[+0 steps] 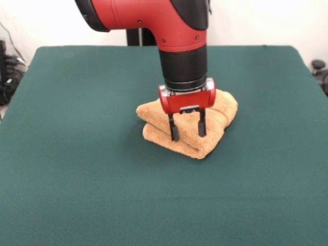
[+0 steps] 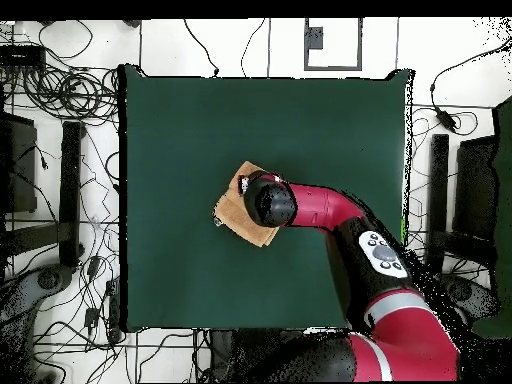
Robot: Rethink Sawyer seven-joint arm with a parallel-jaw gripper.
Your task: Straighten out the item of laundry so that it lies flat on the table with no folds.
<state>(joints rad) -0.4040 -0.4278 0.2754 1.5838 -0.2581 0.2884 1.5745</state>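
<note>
Your black two-fingered gripper (image 1: 187, 129) hangs straight down from its red housing, its fingers spread apart with a clear gap between them and nothing held. Both fingertips (image 1: 175, 136) sit low over the small orange-tan terry-cloth towel (image 1: 215, 134); you cannot tell from the front view whether they touch the cloth or hover just above it. The towel lies bunched and folded over on itself in thick rounded layers, not flat. From overhead, the red and black arm (image 2: 330, 208) reaches in and its wrist covers much of the towel (image 2: 234, 212), leaving only one side showing. The towel rests near the middle of the large dark green felt-covered table (image 1: 77, 154), with bare green cloth all around it.
</note>
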